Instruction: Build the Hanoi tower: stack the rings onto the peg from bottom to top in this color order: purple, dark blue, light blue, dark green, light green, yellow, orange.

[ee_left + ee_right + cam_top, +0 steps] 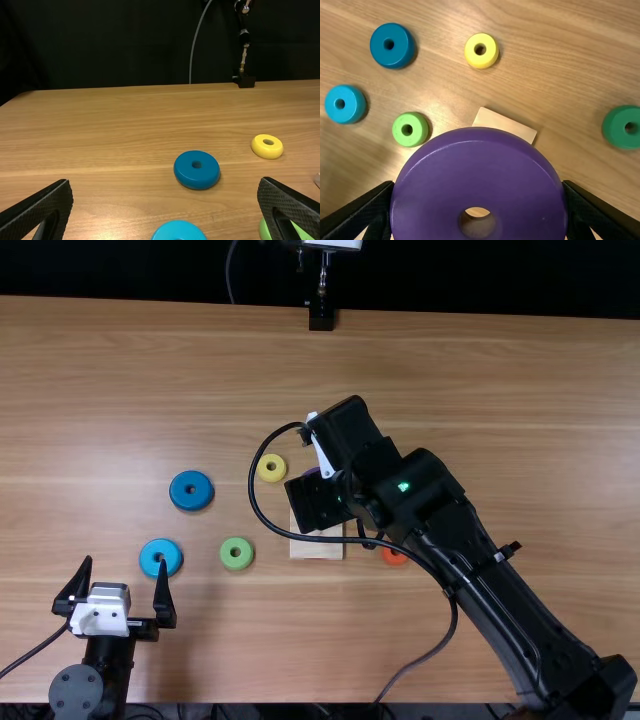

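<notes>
A dark backdrop stands behind the light brown table (480, 380), with a cable (229, 275) hanging in front of it. The right gripper (318, 502) has the purple ring (477, 180) pinched between its jaws, which are parted by the ring's width and press on opposite sides; in the right wrist view the ring hides part of the pale base (316, 548). The left gripper (125, 561) is spread wide, with nothing between its fingers. The light blue ring (160, 548) lies just ahead of its right-hand finger, and the dark blue ring (191, 502) farther out. Near the base, the light green ring (229, 561) lies to its left, the yellow ring (265, 474) beyond that one, and the orange ring (394, 557) to its right. The dark green ring (618, 135) lies apart on the table in the right wrist view.
</notes>
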